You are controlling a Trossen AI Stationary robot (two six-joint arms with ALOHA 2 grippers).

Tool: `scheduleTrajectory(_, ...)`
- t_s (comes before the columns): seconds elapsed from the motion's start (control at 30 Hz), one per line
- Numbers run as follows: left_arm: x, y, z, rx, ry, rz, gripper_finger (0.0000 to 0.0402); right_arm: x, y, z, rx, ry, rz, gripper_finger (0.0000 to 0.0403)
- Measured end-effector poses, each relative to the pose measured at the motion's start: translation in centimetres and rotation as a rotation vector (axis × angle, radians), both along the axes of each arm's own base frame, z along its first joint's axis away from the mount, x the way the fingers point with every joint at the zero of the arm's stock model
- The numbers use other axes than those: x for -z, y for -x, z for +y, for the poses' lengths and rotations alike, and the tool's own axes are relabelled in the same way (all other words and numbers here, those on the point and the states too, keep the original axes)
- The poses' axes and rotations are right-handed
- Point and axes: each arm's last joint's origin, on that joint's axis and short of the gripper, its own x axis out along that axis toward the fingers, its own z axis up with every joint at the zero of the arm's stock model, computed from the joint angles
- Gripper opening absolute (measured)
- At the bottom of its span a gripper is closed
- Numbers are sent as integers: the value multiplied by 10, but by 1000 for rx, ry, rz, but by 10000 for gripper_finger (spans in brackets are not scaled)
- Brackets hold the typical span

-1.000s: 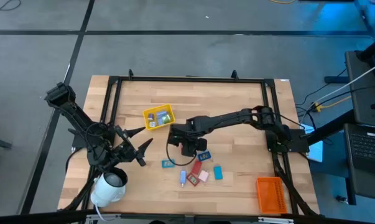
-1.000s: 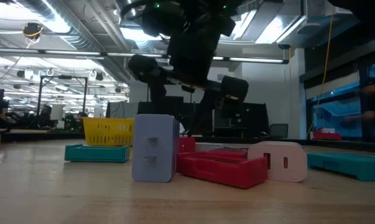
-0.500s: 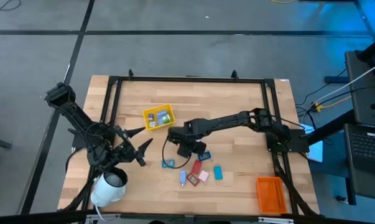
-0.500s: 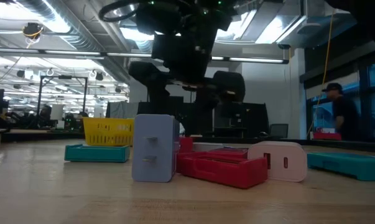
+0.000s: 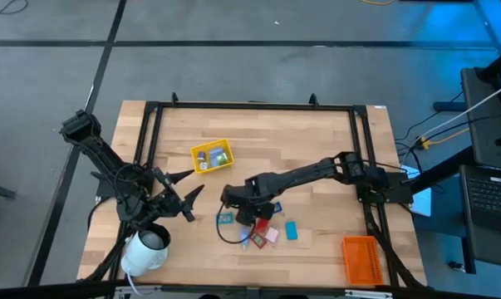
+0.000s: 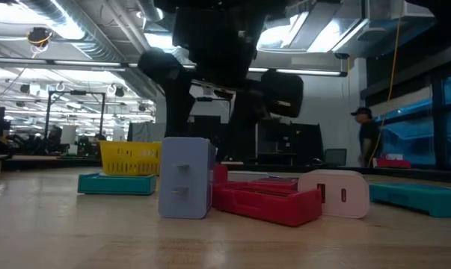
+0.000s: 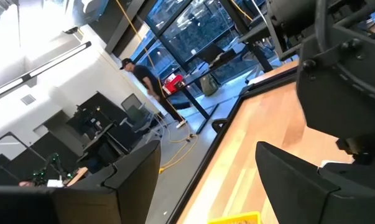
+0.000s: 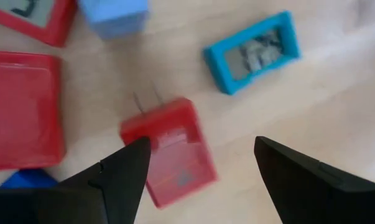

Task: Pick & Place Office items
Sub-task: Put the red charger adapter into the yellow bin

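Note:
The office items lie in a loose cluster near the table's front middle: a teal frame (image 5: 224, 218), a light blue block (image 5: 244, 239), red pieces (image 5: 261, 224), a pink one (image 5: 272, 236) and a blue one (image 5: 291, 230). My right gripper (image 5: 240, 209) hangs open over them, pointing steeply down. In the right wrist view a small red plug-like piece (image 8: 171, 152) lies flat on the wood below the gap between the fingers (image 8: 122, 177), untouched; the teal frame (image 8: 252, 51) lies beyond it. My left gripper (image 5: 188, 193) waits open, level, at the left.
A yellow tray (image 5: 211, 155) with small pieces stands behind the cluster, and an orange tray (image 5: 360, 257) at the front right corner. A white roll (image 5: 146, 249) sits at the front left under the left arm. A black frame (image 5: 250, 105) runs round the table. A person (image 6: 366, 142) stands in the room beyond.
My right gripper has moved toward the table's near edge, over the cluster, rolling about its wrist as it went. It has stayed open. No item has moved.

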Motion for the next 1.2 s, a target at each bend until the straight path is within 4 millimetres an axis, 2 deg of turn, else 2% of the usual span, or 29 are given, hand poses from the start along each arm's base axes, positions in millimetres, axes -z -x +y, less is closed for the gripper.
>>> scheduleTrajectory(0.3, 0, 0, 0, 0, -4, 3, 261, -31, -2, 12, 25, -56, -13, 295)
scheduleTrajectory(0.4, 0, 0, 0, 0, -5, 4, 261, -24, -1, 2, 23, -46, 20, 295)
scheduleTrajectory(0.53, 0, 1, -1, 7, -4, 3, 261, -2, 6, -11, -3, 11, 89, 295)
scheduleTrajectory(0.67, 0, 1, -1, 9, -4, 4, 261, 14, 14, -14, -71, 77, 139, 295)
scheduleTrajectory(0.87, 0, 1, -1, 8, -5, 4, 261, 18, 14, -9, -168, 165, 98, 295)
scheduleTrajectory(0.97, 0, 1, -1, 8, -5, 4, 261, 18, 13, -8, -179, 129, 89, 295)
scheduleTrajectory(1.2, 0, 1, -1, 9, -4, 4, 261, 18, 14, -7, -59, 52, 104, 295)
